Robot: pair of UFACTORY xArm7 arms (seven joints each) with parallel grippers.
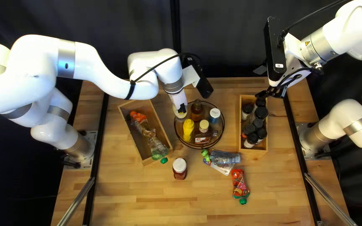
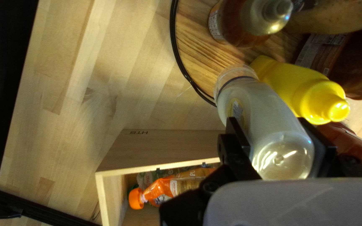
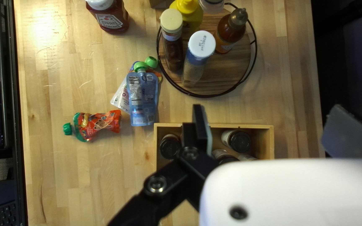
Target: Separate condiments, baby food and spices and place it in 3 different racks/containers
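The step in hand seems to be the placing of condiments. The left gripper (image 2: 268,122) has its two fingers clenched around the pale bottle (image 2: 261,111), which is at the edge of the round tray (image 2: 195,44), just beside the yellow bottle (image 2: 304,90). I cannot tell if its lower end is already resting on the tray. The next move would be to settle it inside the wire rim, then release gently, so the yellow bottle is not pushed.

Beside the tray stands the wooden box (image 2: 168,146) with pouches. On the tray's near side are the red bottle (image 1: 179,169), the blue pouch (image 1: 227,157) and, farther, the red pouch (image 1: 239,182), probably still to be sorted. Across the tray from the pouch box is the spice box (image 1: 253,150); the right gripper (image 3: 268,122) is above it, fingers wide apart, grasping nothing.
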